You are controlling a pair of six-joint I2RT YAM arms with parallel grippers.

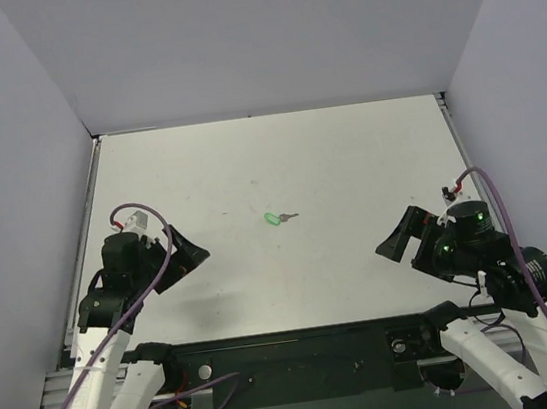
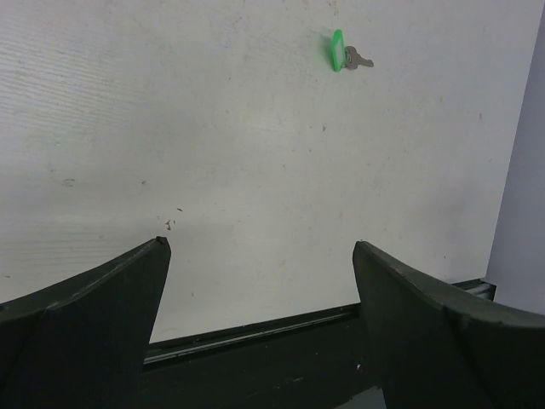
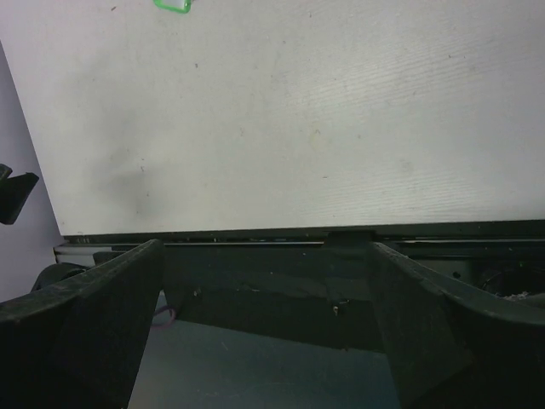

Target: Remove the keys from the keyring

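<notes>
1. Green plastic marks the target: the keyring [image 1: 271,219] lies flat on the white table [image 1: 346,144], well ahead of both grippers and between them. The small grey key [image 1: 289,215] touches its end on the right gripper's side.
2. From the left wrist, the pair sits far ahead and a little right of the finger gap. From the right wrist, only the tag's edge shows, far ahead and to the left.
3. Left gripper [image 1: 186,263] and right gripper [image 1: 403,248] both stand spread wide and hold nothing, high over the table's near part.
4. By my judgement the task is at its start: no approach is made yet. Key and tag look joined, though the ring is too small to make out.
5. The next move likely calls for both arms to reach forward and inward, one pinning the tag and the other pinching the key. That is fine work, since both pieces are far smaller than a finger and lie flat.
6. No other object shows between the grippers and the target. Purple cables [image 1: 496,197] trail on the arms, and pale walls [image 1: 24,147] flank the table, well apart from the target.
</notes>
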